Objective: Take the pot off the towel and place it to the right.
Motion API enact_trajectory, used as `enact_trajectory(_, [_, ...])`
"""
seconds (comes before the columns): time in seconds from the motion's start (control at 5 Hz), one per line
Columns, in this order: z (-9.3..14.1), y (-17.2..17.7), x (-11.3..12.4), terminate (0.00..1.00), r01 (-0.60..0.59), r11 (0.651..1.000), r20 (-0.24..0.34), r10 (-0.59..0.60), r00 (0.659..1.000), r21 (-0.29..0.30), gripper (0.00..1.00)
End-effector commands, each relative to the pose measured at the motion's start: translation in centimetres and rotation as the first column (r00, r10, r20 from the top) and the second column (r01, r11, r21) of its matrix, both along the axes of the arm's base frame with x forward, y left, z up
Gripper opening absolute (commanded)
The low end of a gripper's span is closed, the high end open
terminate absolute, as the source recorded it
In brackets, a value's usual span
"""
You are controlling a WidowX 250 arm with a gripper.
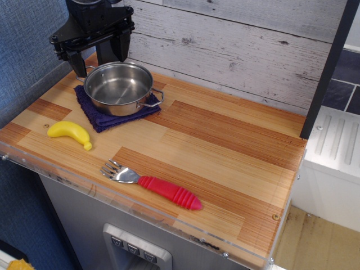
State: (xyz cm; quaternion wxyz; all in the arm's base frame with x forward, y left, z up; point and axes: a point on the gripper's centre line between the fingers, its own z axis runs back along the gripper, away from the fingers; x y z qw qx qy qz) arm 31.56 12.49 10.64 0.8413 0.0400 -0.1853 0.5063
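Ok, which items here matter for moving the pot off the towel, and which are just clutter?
Job: pot, towel, gripper behind the pot.
Lying about: banana, fork.

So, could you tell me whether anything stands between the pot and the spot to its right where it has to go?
Nothing visible does. The pot sits on the towel, and the wooden counter to its right is bare. The fork and banana lie nearer the front edge.

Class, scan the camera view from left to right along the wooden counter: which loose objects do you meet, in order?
banana → pot sitting on the towel → fork, its red handle pointing right.
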Motion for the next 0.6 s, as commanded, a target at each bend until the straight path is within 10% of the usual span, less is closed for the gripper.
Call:
enact_trajectory(0.0, [0.0, 0.0, 0.0, 0.0, 0.0, 1.0, 0.0, 0.0, 1.0, 0.0, 1.0])
enact_trajectory(0.4, [3.6, -0.2, 0.6, 0.0, 0.239, 0.962, 0.058, -0.248, 0.967, 0.134, 1.0])
